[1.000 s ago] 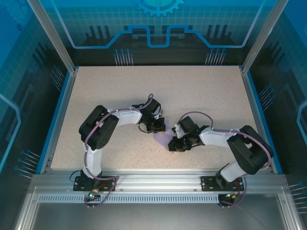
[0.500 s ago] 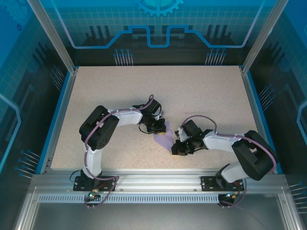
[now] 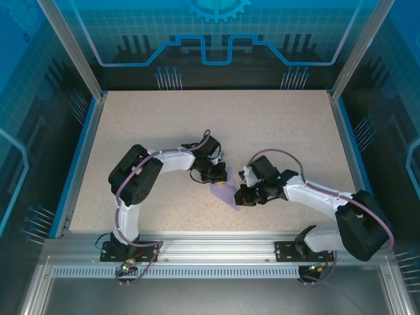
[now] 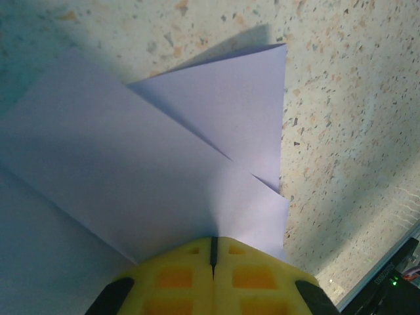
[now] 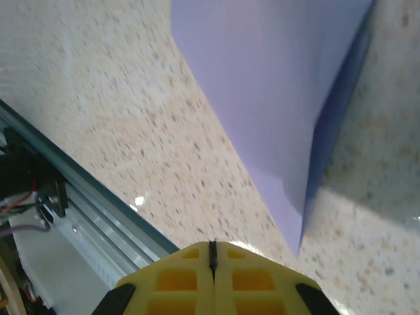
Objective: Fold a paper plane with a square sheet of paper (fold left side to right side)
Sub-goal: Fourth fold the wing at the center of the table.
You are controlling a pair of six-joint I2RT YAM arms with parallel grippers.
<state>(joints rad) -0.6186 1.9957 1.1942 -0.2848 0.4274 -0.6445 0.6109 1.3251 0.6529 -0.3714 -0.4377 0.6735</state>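
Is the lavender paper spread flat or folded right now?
Folded. In the left wrist view the paper shows overlapping triangular flaps with straight diagonal edges.

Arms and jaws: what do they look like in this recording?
The left arm and right arm have chunky black joints, white links and a loose greyish-purple cable each. Their jaws are yellow, moulded with square recesses.

Speckled tabletop [image 3: 262, 125], blue patterned walls [image 3: 216, 39]
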